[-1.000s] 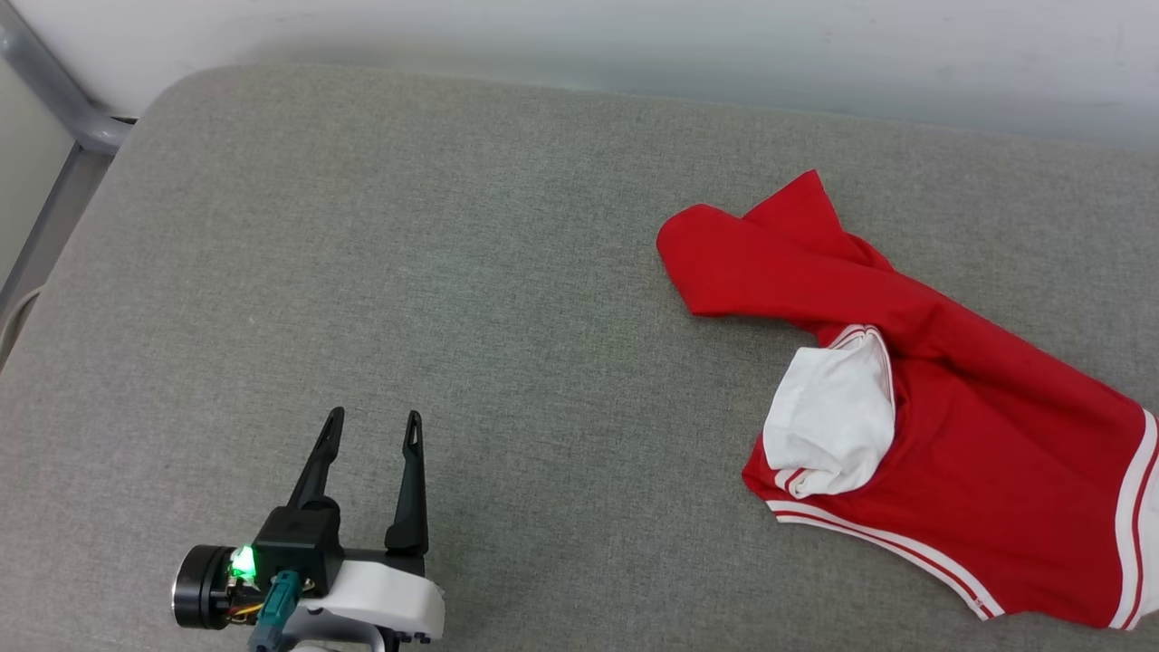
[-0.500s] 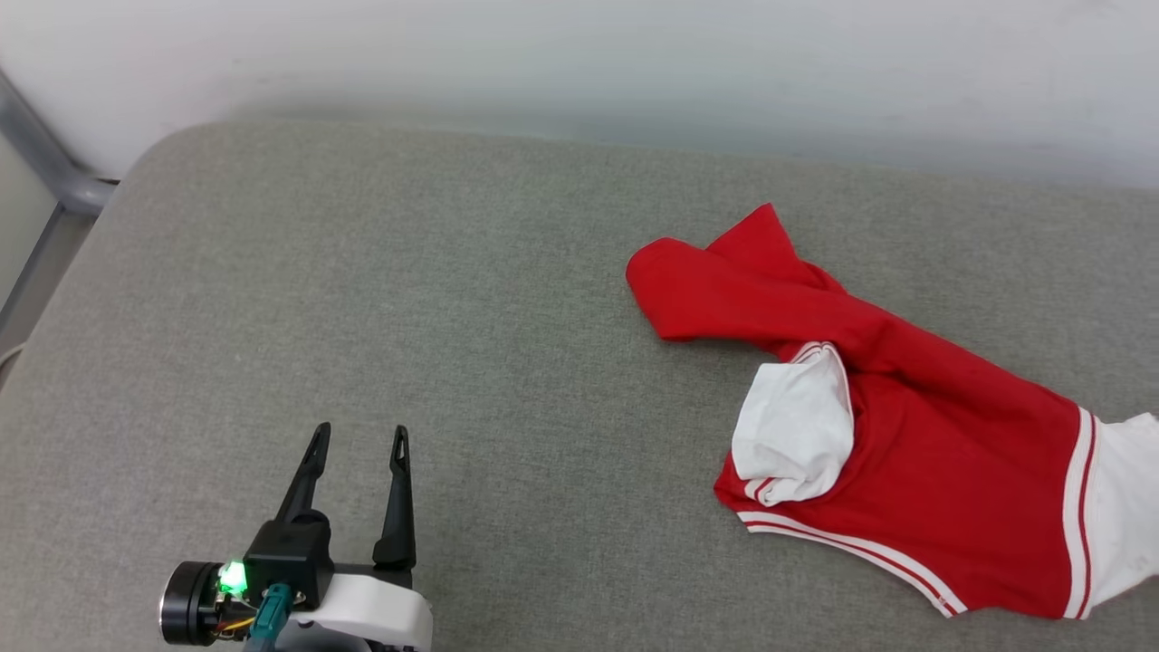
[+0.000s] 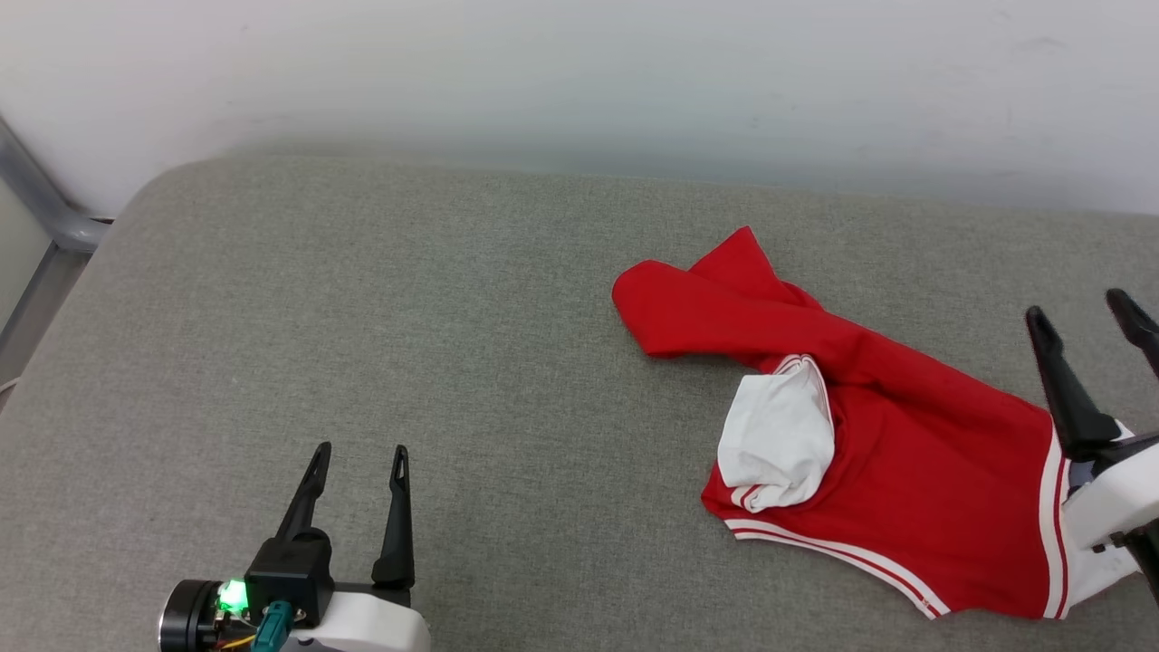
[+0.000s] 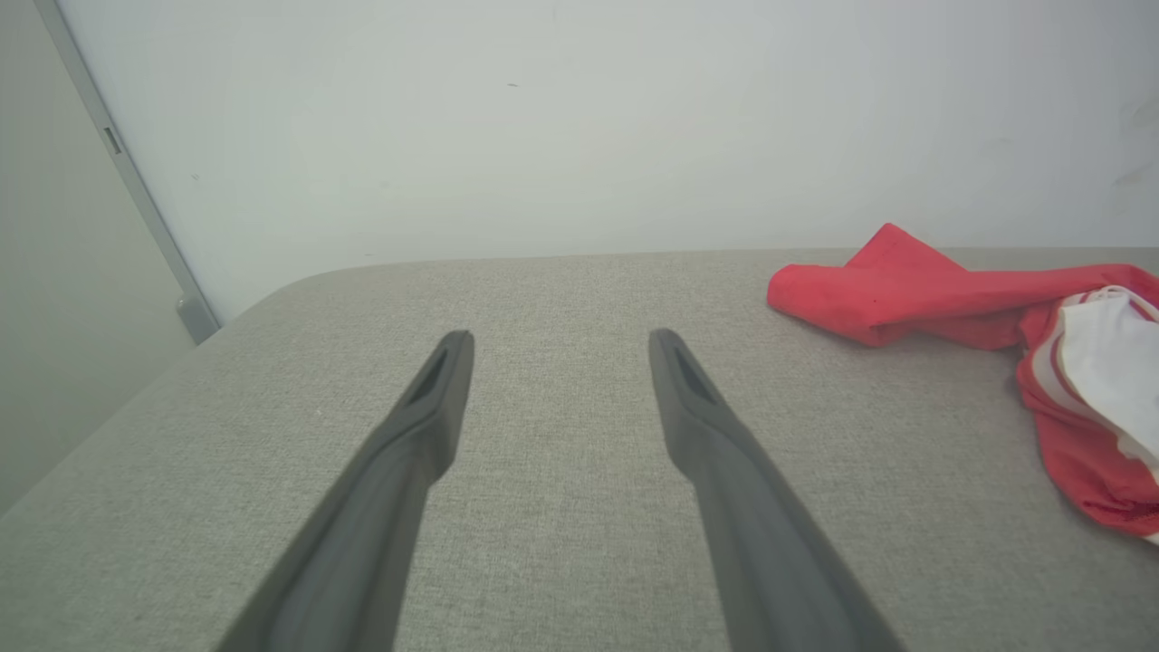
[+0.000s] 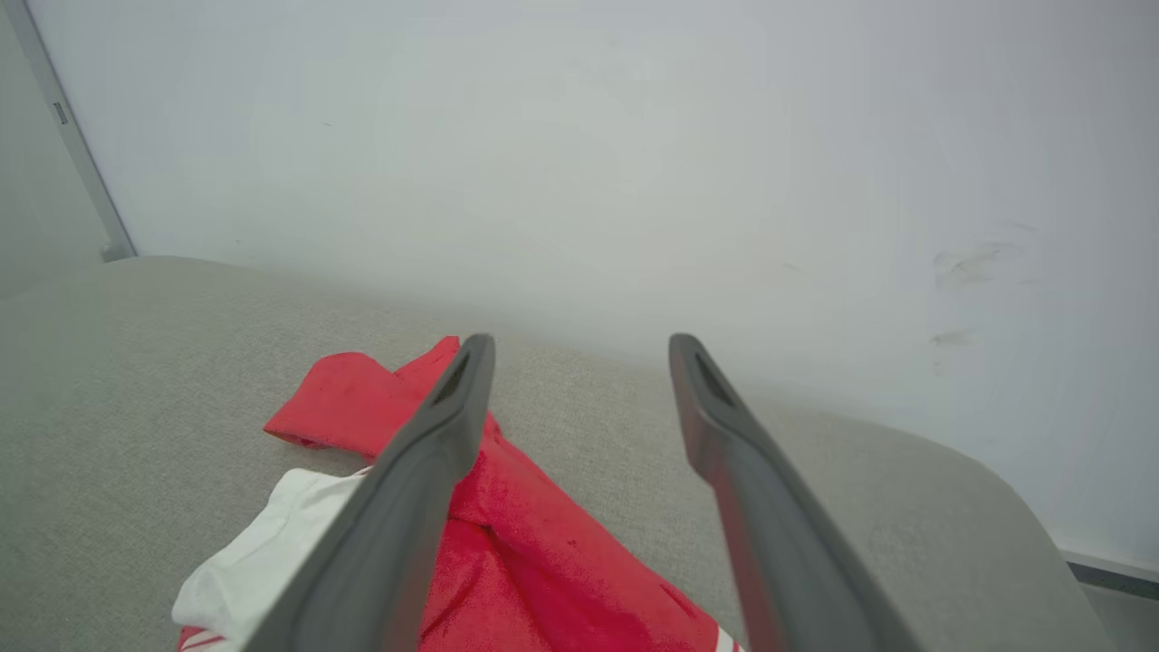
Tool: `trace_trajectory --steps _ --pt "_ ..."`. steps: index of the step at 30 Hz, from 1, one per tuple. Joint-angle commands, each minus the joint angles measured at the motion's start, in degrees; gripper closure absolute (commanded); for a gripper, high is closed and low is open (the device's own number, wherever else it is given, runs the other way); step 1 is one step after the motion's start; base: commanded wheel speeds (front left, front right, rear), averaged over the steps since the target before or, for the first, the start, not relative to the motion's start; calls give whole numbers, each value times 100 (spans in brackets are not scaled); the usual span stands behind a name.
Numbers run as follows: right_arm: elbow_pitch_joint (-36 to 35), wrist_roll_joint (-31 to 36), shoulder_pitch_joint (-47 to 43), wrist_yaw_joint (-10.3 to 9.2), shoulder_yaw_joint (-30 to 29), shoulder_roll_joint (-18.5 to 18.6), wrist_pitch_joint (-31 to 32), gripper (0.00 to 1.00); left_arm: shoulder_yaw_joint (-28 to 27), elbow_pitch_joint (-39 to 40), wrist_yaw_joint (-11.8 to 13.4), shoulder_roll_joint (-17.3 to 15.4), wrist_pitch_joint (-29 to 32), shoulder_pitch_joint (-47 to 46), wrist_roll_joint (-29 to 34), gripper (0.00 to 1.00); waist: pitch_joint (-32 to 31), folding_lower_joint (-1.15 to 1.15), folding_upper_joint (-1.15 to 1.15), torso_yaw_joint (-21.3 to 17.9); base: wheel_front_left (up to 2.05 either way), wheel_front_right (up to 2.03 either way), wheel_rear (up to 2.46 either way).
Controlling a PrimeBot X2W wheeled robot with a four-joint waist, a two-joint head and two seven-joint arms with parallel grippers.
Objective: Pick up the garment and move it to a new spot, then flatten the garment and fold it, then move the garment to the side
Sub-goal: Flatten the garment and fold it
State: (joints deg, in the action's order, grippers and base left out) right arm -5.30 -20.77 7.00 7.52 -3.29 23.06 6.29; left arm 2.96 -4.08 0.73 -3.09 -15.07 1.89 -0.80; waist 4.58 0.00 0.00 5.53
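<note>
The garment (image 3: 905, 471) lay crumpled; the right pincer (image 3: 1077, 305) gaped empty at its right edge, the left pincer (image 3: 361, 447) gaped well left. Flattening likely wanted both pinching opposite corners, pulling gently.

Crumpled red jersey T-shirt (image 3: 905, 489): body solid bright red. Its short sleeve (image 3: 779, 435) is plain white, and its edge trim (image 3: 833, 548) is white with thin red stripes.

Padded woven-fabric surface (image 3: 362, 317): grey-green, finely heathered and uniform throughout.

Smooth painted wall (image 3: 579, 72): off-white, with faint grey scuff marks (image 5: 969, 267) in the right wrist view.

Slanted metal frame post (image 3: 45, 217): dull grey.

Left gripper (image 3: 360, 448): fingers and housing are matte black and the forearm shell is white. A small lamp (image 3: 232, 596) glows green, and a plug connector (image 3: 272, 625) is teal.

Right gripper (image 3: 1077, 305): fingers are matte black and the shell is white.
</note>
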Motion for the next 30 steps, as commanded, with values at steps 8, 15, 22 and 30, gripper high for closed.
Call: trace_trajectory --steps 8,15,22,30 --pt "-857 -538 514 -7 1435 692 1384 0 18 40 -5 -16 -15 -17 -25 0 89 0 0 92 0 0 0" --pt "-779 -1358 1238 -6 3052 1568 2787 0 114 46 3 -3 -15 -143 -50 0 257 0 0 252 0 0 0" --pt "-173 -1713 2193 -6 4371 1834 3255 0 207 62 30 10 -15 -304 -92 0 522 0 0 493 0 0 0" --pt "990 -1772 3221 -7 5566 1648 3187 0 332 50 60 20 -15 -559 -200 0 972 0 0 805 0 0 0"
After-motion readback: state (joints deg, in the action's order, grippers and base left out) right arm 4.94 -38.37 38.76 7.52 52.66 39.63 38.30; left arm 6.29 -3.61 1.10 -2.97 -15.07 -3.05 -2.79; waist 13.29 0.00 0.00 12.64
